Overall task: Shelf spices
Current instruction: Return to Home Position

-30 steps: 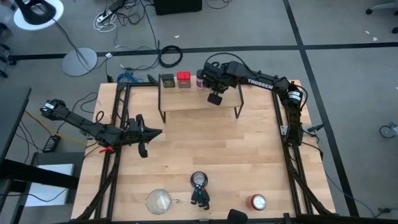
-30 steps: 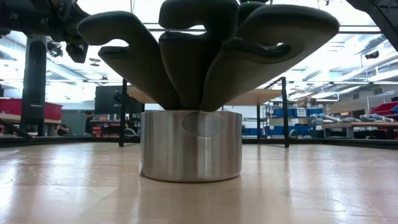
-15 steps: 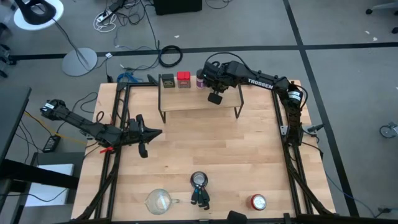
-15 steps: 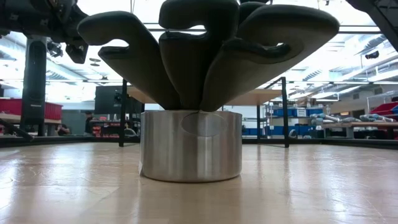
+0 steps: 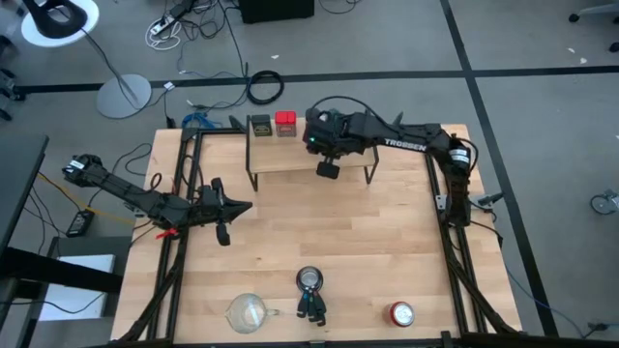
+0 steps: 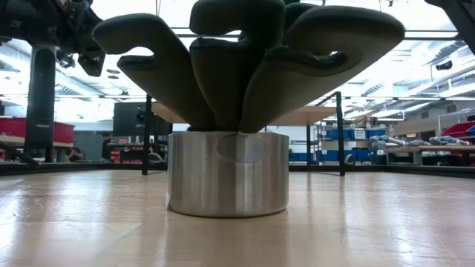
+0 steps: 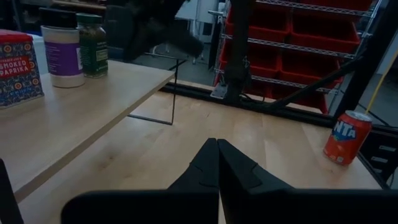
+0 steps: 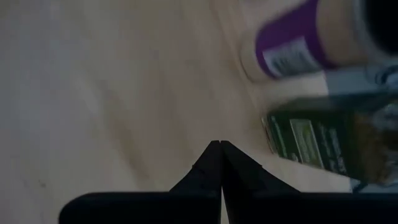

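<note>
The shelf [image 5: 290, 159] stands at the far middle of the table. On its board rest the olive tin [image 5: 259, 126] and the red tin [image 5: 285, 122]. The left wrist view shows the red tin [image 7: 18, 62], the purple-labelled jar [image 7: 62, 53] and the green jar [image 7: 93, 43] standing upright in a row. My right gripper [image 8: 219, 146] is shut over the board, beside the purple jar [image 8: 298, 37] and the green jar [image 8: 323, 143]. In the high view the right arm [image 5: 358, 130] hides both jars. My left gripper [image 5: 242, 206] is shut and waits at the table's left.
A metal holder with dark tools [image 5: 309, 282] stands near the front edge and fills the low view [image 6: 226, 174]. A glass cup [image 5: 249, 311] and a red can [image 5: 401, 313] sit beside it. Bare board lies between the shelf and these.
My right arm has swung toward the table's left along the shelf and a little toward the near edge. It now covers the purple jar, which showed in the high view before.
</note>
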Tool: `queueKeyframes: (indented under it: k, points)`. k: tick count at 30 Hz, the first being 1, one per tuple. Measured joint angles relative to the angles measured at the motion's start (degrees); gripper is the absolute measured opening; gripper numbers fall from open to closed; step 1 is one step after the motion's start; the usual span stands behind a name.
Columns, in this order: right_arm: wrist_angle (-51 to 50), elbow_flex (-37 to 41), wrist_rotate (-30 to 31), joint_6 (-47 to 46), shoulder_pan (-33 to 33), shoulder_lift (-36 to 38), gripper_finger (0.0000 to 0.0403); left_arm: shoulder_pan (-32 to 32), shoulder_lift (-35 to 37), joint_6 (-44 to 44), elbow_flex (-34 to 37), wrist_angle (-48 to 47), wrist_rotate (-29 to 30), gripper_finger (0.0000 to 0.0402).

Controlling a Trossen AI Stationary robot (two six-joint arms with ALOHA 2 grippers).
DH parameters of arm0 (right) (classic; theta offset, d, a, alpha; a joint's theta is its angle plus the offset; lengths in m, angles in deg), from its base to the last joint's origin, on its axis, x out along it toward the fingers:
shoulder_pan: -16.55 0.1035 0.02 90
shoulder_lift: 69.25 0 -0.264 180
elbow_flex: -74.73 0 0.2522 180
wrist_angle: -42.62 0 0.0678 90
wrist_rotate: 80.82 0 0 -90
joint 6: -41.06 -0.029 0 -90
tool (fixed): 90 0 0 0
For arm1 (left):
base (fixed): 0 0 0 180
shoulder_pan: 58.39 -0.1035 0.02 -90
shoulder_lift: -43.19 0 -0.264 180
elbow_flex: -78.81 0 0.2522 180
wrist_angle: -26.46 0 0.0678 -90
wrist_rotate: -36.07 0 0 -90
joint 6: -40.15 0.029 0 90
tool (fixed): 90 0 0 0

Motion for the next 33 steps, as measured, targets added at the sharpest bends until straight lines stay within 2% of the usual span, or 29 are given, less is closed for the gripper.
queueKeyframes:
  k: [5, 10, 16, 22, 25, 28, 33]
  points:
    - [4.44, 0.00, 0.43, 2.22, 4.99, 4.52, 0.0000, 0.02, 0.02, 1.53, 0.00, 0.59, 0.00, 0.0001]
    - [8.80, 0.00, 1.23, 3.76, 12.03, 13.42, 0.0000, 0.00, 0.07, 2.70, 0.00, 2.43, 0.02, 0.0001]
    - [7.59, -0.02, 12.72, 2.95, 23.36, 24.32, 0.0000, 0.06, 0.10, 4.63, 0.00, 4.48, 0.83, 0.0001]
    - [-2.53, 0.39, 28.92, -6.23, 36.61, 31.35, 0.0000, 0.09, 1.33, 4.70, 0.00, 4.47, 1.78, 0.0001]
    - [-6.82, 4.09, 34.52, -10.80, 42.52, 34.33, 0.0000, 0.14, 2.89, 4.70, 0.00, 4.47, 2.27, 0.0001]
    - [-7.25, 10.95, 36.42, -15.04, 47.00, 38.23, 0.0000, 0.22, 4.61, 4.72, 0.00, 4.46, 2.25, 0.0001]
    - [-4.09, 26.77, 37.84, -22.36, 52.21, 45.84, 0.0000, 1.66, 8.09, 7.89, 0.00, 5.75, 2.32, 0.0001]
